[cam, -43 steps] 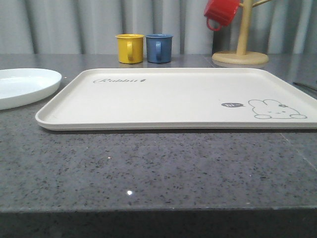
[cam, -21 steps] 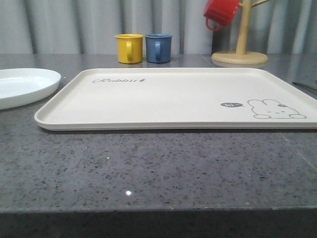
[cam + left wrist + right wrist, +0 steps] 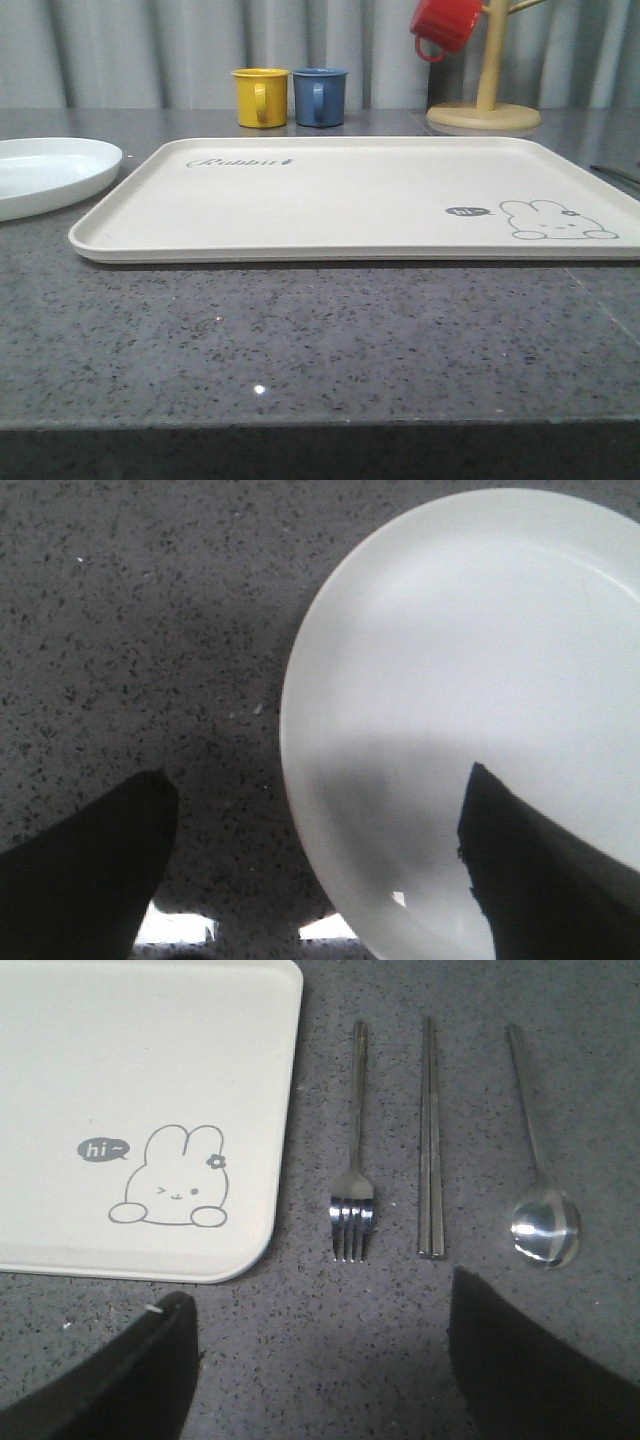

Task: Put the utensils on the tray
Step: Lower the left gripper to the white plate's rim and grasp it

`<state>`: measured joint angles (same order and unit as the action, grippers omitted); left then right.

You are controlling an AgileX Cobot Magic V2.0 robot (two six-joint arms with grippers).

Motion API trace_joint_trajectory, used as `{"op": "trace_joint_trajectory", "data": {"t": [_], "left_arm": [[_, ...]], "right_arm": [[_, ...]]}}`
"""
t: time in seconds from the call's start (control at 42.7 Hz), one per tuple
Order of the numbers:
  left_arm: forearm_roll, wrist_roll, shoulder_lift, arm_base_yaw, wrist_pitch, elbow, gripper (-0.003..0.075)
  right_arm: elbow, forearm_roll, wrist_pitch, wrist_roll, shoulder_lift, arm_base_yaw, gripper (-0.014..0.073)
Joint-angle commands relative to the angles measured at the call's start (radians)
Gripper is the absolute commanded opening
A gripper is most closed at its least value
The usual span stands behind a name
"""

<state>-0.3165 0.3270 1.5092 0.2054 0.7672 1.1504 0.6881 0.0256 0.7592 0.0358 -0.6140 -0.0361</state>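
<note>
Three utensils (image 3: pixel 430 1140) parallel beside tray (image 3: pixel 150 1020)

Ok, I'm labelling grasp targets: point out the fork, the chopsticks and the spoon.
fork (image 3: pixel 353 1192), right wrist view, on the neck above the tines.
chopsticks (image 3: pixel 430 1135), right wrist view, mid-length of the pair.
spoon (image 3: pixel 545 1226), right wrist view, on the bowl.

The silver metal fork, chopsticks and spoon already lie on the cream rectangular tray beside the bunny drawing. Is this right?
No. In the right wrist view the silver metal fork, chopsticks and spoon lie on the grey speckled table, beside the cream rectangular tray, not on it.
</note>
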Motion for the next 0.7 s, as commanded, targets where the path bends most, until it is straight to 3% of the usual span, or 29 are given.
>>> {"op": "trace_joint_trajectory", "data": {"t": [0.0,0.679], "left_arm": [[-0.036,0.006,0.001,0.002,-0.03,0.041,0.0567],[-0.038,0.007,0.073,0.002,-0.031,0.041,0.056]], "right_arm": [[0.032,-0.003,-0.06,-0.013,-0.008,0.003,0.0552],[0.032,-0.003,-0.061,-0.013,-0.008,0.003,0.0503]]}}
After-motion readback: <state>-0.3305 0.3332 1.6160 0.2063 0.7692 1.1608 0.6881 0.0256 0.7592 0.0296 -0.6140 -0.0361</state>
